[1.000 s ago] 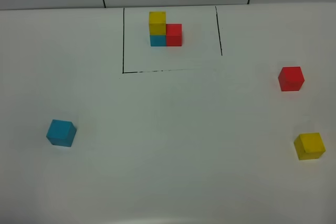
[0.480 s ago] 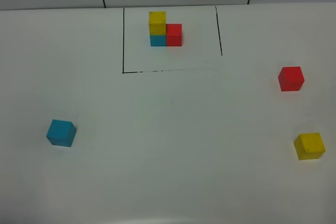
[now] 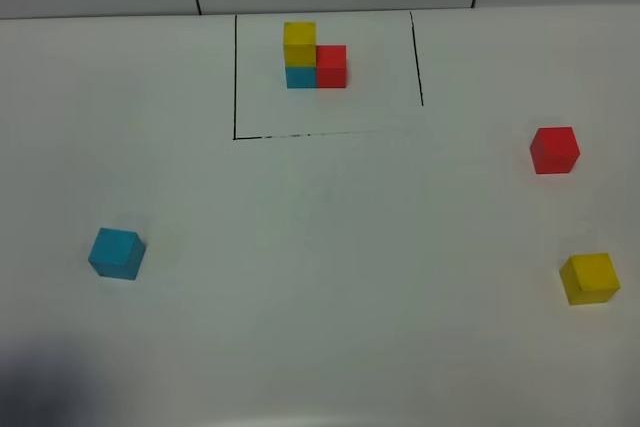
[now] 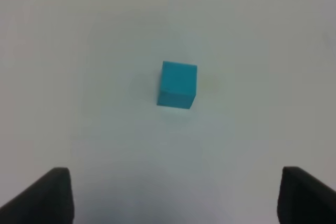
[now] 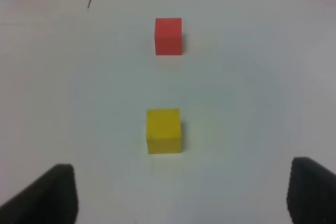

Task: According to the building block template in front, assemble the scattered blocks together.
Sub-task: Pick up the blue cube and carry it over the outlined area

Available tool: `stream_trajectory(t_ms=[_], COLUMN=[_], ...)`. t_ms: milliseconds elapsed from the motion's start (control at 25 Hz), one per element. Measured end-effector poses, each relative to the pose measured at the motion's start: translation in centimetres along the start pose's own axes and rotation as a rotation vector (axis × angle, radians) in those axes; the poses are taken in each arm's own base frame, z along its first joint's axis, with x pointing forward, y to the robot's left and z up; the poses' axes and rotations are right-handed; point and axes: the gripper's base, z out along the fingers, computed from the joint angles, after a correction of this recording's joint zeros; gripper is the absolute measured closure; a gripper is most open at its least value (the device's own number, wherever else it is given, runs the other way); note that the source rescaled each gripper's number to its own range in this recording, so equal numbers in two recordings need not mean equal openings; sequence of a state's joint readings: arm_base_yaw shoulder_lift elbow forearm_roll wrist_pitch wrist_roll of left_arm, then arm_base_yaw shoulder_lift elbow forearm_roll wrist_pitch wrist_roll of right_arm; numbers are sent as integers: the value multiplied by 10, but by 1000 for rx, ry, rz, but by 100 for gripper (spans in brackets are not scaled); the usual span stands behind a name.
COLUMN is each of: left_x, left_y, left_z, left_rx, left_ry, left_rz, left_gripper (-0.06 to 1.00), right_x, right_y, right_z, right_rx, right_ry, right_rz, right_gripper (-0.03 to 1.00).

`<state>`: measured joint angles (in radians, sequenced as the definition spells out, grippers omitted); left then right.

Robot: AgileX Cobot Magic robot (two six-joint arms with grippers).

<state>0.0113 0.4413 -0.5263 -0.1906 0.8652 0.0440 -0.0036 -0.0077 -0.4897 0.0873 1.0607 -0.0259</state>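
Template (image 3: 315,57): set at the far middle of the white table (image 3: 320,247); a yellow cube is stacked on a blue one, and a red one is pressed against the blue one's right side.
Black lines (image 3: 235,77): drawn on the table to the left, right and near side of the template, well clear of it.
Blue cube (image 3: 116,253): found alone on the near left of the table, turned slightly askew and well apart from everything else.
Red cube (image 3: 554,150): placed at the right edge, outside the drawn frame.
Yellow cube (image 3: 589,278): placed at the right edge too, nearer than the red cube and apart from it.
Left gripper (image 4: 173,195): seen only in its wrist view, jaws spread wide with nothing held; the blue cube (image 4: 177,84) lies ahead of it, untouched.
Right gripper (image 5: 181,192): jaws likewise held wide apart and empty; the yellow cube (image 5: 164,130) lies just ahead, the red cube (image 5: 168,36) beyond it in line.
Shadow (image 3: 40,387): a dim patch is cast on the near left corner of the table.
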Motion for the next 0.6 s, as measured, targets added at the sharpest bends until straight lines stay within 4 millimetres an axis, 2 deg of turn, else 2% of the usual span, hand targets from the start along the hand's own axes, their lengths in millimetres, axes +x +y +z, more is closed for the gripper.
stream_trajectory(t_ms=[360,600], left_x=[-50,-72], left_y=[9,7], left_z=[85,131], left_rx=[-18,-1], left_ry=[371,512], left_rz=[-84,-30], left_gripper=[20,20], right_x=[0,0], right_y=[0,0], right_z=[0,0], right_rx=[0,0], right_ry=[0,0], right_rz=[8,12], right_gripper=[32,32])
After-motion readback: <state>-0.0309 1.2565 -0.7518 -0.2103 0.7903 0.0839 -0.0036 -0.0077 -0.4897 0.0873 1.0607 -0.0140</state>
